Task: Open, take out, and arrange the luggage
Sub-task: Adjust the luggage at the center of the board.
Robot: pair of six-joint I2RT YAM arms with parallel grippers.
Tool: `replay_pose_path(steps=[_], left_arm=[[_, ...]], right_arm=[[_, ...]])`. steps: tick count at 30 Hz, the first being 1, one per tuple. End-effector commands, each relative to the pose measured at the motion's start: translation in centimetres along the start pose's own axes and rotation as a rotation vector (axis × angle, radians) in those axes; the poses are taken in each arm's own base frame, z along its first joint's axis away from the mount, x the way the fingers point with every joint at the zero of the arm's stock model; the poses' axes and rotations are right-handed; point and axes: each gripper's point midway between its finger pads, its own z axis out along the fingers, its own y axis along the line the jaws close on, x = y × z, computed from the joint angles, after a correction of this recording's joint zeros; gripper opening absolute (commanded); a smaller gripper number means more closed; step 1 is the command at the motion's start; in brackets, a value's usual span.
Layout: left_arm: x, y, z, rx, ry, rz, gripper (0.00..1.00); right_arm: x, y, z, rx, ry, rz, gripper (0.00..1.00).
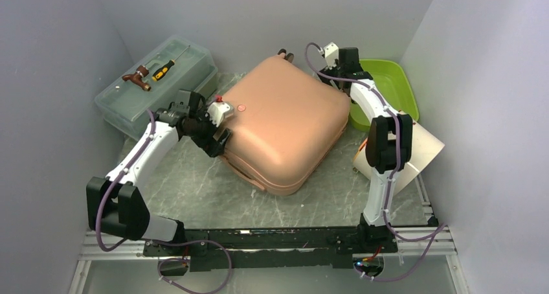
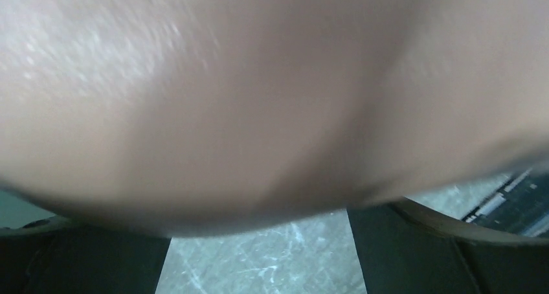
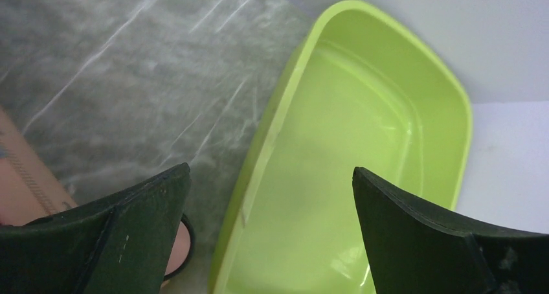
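top: high, from near edge, whole worktop (image 1: 194, 184) | left wrist: tight on luggage (image 2: 259, 80), blurred | right wrist: close over far-right tray (image 3: 336, 177) | top shares both

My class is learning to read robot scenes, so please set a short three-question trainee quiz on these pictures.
1. True or false: the suitcase lies open.
2. Which lies on the toolbox lid? A screwdriver, B spoon, C cup.
3. Which arm's gripper is nearer the green tray?
Key: 1 false; 2 A; 3 the right gripper.
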Motion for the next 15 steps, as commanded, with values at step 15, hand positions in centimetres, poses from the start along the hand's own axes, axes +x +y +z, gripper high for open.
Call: replay_pose_path(steps=[15], left_arm=[[-7.5, 8.7, -0.3, -0.35, -0.109, -0.002, 0.99]], right_arm=[[3.6, 20.3, -14.4, -0.824, 0.058, -0.114, 1.0]])
